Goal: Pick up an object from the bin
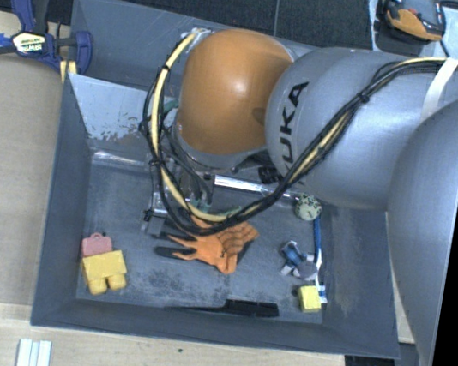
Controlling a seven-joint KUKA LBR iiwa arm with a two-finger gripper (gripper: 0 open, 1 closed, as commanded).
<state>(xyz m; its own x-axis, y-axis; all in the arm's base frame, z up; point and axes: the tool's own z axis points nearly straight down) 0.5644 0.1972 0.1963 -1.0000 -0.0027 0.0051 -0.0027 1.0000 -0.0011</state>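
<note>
Nearest, a black stick (230,307) lay along the front wall, with a yellow block (104,271) at the left. Behind them, mid-bin, lay an orange-and-black glove-like thing (223,246), just beside the gripper (156,213). The orange wrist cover (227,91) overhung the gripper, so open or closed could not be told. A blue pen (316,240) lay to the right.

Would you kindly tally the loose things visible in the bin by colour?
Yellow: 2, block and small cube
Pink: 1, piece
Orange: 1, glove-like thing
Blue: 2, stick and small clip
Black: 1, long bar
Pale: 1, round thing
Total: 8
</note>
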